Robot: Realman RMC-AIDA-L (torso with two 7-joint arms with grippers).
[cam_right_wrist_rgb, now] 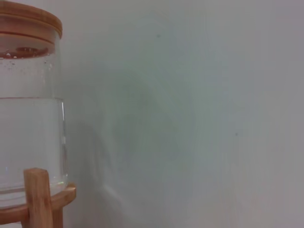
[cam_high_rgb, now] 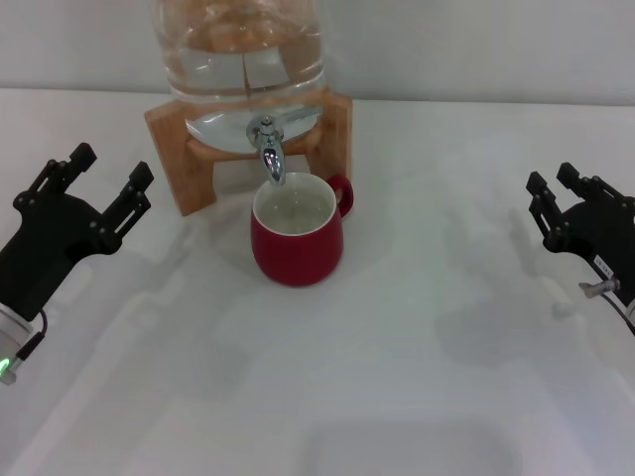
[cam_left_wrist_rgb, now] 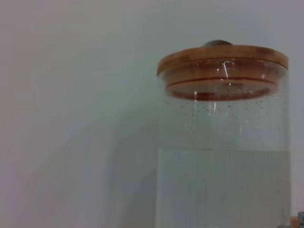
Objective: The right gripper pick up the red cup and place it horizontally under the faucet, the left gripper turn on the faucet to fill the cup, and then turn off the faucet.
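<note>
Red cup (cam_high_rgb: 297, 241), just one, stands upright under the single faucet (cam_high_rgb: 269, 151) near the worktop's (cam_high_rgb: 417, 377) back edge. My left gripper (cam_high_rgb: 103, 177) and right gripper (cam_high_rgb: 556, 195) hover at opposite side edges, jaws apart, holding nothing.

No readable text, labels, brands, numbers or signs anywhere.

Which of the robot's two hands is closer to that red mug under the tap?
The left. The left hand sits off the red mug's left side, apart from it. The right hand is farther away, out by the table's right edge.
</note>
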